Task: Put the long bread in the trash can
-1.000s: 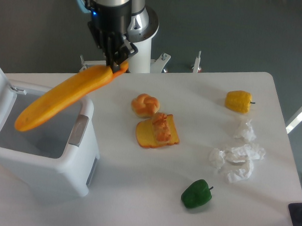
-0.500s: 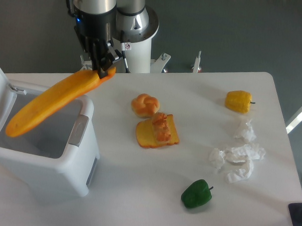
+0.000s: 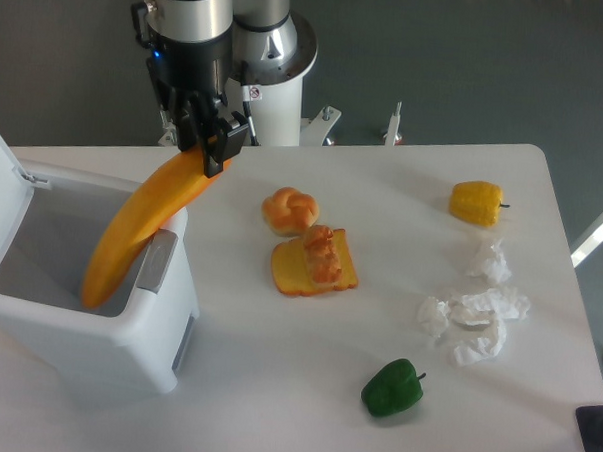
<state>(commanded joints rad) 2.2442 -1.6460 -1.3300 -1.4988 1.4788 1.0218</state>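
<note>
Claw (image 3: 213,148): opening at upper end of long smooth orange-yellow bread loaf (image 3: 141,225).
Loaf: tilted, lower end inside open white plastic trash can (image 3: 126,353).

long bread (image 3: 141,224) slanting into trash can (image 3: 96,342) at table's (image 3: 275,385) left, gripper (image 3: 211,147) above

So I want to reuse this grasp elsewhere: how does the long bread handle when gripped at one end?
Probably stiff: the long bread, being released at its top end by the gripper, hangs straight into the trash can without sagging. Its smooth surface may slip, and it seems apt to swing.
</note>
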